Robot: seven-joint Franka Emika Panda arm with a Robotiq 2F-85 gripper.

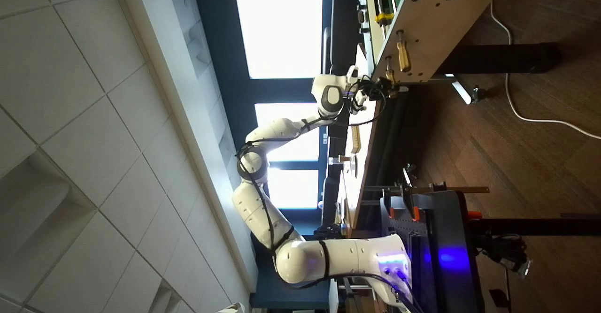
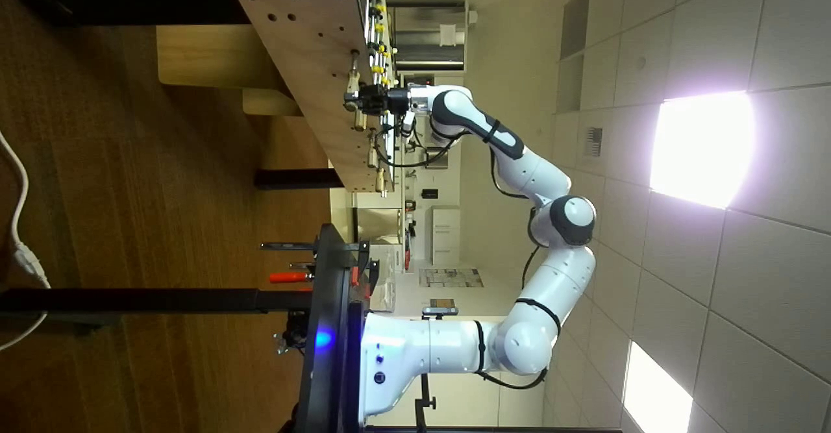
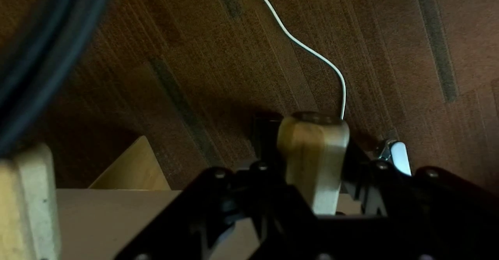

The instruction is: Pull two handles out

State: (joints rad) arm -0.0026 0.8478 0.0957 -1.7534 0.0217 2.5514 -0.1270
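The black, jointed pincer (image 3: 315, 166) is straddling a squared, blond-wood handle (image 3: 314, 156) on the near side of a wooden foosball table (image 2: 308, 56); I can't tell if it's clenching. Pulling straight outward is looking wisest.

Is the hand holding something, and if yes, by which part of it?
A wooden handle lies between the fingers of the hand, its end showing past them; whether they grip it cannot be told.

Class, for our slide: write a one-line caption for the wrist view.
Wooden handle between the jaws of the black gripper, with a white cable on the brown floor beyond.
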